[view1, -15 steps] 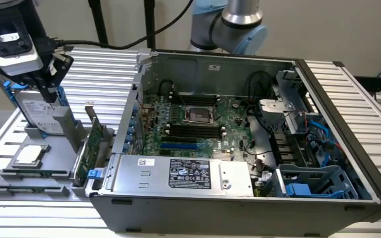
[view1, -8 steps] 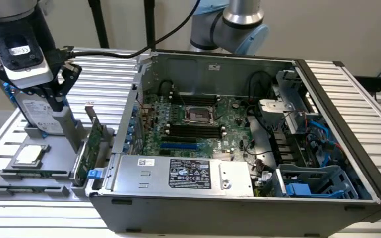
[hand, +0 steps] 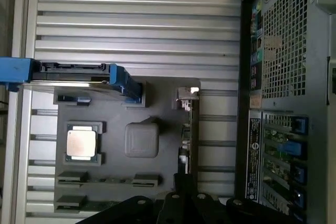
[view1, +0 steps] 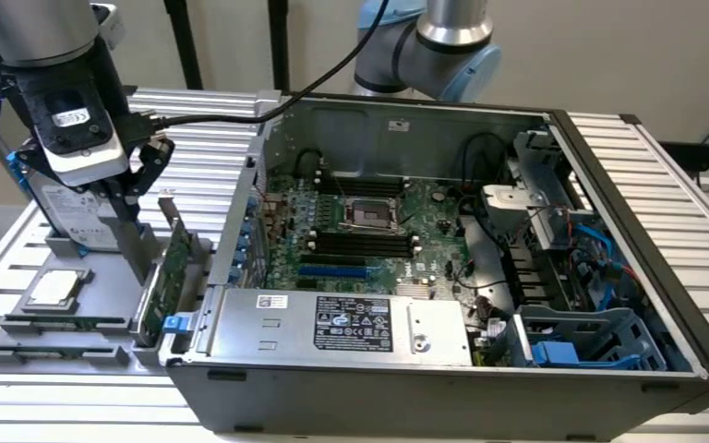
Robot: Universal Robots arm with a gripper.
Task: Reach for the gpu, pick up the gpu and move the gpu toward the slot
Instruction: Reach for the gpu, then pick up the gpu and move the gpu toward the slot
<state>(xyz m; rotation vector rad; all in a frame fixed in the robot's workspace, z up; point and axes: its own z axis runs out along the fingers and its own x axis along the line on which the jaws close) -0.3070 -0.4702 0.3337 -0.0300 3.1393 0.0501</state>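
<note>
**Inspector:** Step in hand?
**Assessor:** Reaching. Gripper (view1: 137,208) hangs close over the gpu (view1: 178,266), which stands on edge just outside the computer case (view1: 453,392). Grip state: cannot tell.
**Inspector:** Next move?
**Assessor:** I judge it needs squaring to the thin card edge.

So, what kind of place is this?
Probably a robotics lab bench for computer assembly trials: an open computer case with its motherboard exposed, a grey fixture holding loose parts such as the gpu, and a slatted aluminium table under a robot arm.
</note>
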